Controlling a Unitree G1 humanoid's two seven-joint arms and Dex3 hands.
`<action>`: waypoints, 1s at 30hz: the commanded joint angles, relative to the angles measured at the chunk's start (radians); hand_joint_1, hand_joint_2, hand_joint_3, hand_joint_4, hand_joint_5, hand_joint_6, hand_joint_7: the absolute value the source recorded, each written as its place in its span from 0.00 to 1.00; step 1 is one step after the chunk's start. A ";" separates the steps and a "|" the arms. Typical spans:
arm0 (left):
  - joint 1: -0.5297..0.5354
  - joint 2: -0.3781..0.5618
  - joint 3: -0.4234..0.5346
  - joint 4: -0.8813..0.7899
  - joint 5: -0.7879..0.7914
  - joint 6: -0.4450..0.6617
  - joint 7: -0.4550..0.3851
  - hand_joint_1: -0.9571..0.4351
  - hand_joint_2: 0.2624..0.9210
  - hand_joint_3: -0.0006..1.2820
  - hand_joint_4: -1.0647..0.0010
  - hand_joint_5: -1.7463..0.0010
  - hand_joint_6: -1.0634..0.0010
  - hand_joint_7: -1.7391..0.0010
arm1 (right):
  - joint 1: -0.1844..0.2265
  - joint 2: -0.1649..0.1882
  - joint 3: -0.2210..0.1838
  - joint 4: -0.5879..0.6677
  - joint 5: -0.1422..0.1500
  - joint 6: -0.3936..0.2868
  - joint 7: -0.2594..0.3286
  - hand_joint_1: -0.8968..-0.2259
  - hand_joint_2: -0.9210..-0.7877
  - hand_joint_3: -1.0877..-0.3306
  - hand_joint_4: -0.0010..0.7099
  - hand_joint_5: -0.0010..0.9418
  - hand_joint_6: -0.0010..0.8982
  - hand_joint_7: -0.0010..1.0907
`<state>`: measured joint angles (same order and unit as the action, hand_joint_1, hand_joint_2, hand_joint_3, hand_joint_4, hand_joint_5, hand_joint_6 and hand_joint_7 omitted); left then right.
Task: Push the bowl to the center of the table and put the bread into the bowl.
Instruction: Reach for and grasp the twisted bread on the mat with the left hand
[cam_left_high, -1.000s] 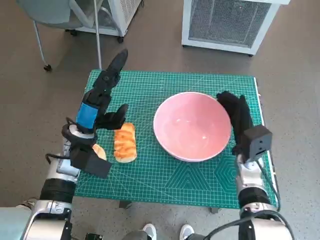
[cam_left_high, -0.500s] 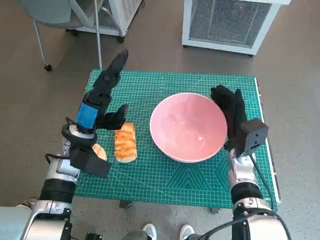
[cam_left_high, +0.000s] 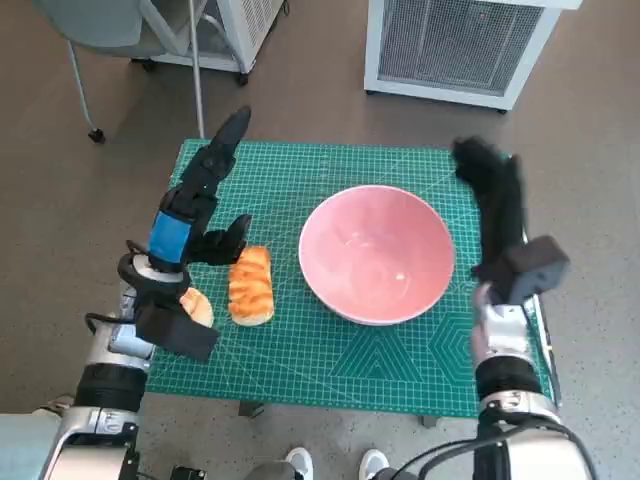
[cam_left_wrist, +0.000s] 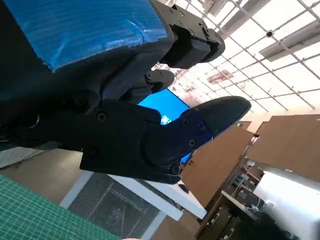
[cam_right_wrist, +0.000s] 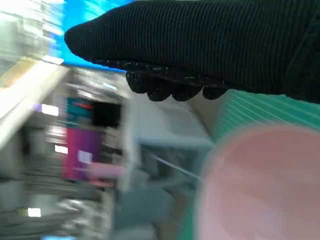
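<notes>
The fingers of the left hand (cam_left_high: 205, 190) are spread apart and hold nothing. The long ones point up and away over the green mat (cam_left_high: 400, 345), and the short one is held high above the table, well clear of the bread (cam_left_high: 250, 286). The right hand (cam_left_high: 492, 195) is lifted near the far right corner of the table (cam_left_high: 180, 385). Its fingers look stretched out straight and close together, with nothing in them. It is apart from the bowl (cam_left_high: 377, 253).

The pink bowl sits about in the middle of the mat, a bit to the right. It is empty. The bread lies flat on the mat to the left of the bowl, near it but not touching. A smaller pale piece (cam_left_high: 198, 307) peeks out under the left arm, close to the bread.

I think the push is about done, because the bowl is near the middle and the right hand is off it. So the step in hand is the bread. The left hand is the nearer one, but high above it. It needs to come down over the bread, close on its sides, lift it, carry it across to the right and let it drop in the bowl. The bread looks soft, so a gentle hold would be best.
</notes>
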<state>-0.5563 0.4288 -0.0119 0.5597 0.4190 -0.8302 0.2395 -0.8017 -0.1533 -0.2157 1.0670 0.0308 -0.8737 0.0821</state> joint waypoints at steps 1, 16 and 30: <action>0.000 0.018 0.008 -0.017 -0.016 -0.008 -0.011 0.19 1.00 0.52 0.84 1.00 0.76 1.00 | 0.054 0.009 0.033 -0.095 0.001 -0.074 0.035 0.36 0.00 0.36 0.35 0.01 0.03 0.51; -0.042 0.072 -0.001 0.033 -0.061 -0.068 -0.115 0.19 1.00 0.45 0.85 1.00 0.77 1.00 | 0.139 0.011 0.117 -0.381 0.111 -0.088 0.193 0.30 0.00 0.38 0.36 0.01 0.00 0.58; -0.164 0.272 -0.066 0.200 -0.018 -0.193 -0.296 0.16 1.00 0.19 0.84 1.00 0.74 0.99 | 0.157 0.000 0.123 -0.425 0.074 -0.077 0.184 0.30 0.00 0.39 0.38 0.01 0.00 0.59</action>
<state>-0.6752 0.6448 -0.0574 0.7272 0.3962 -0.9916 -0.0030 -0.6701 -0.1504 -0.0967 0.6445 0.1180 -0.9715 0.2729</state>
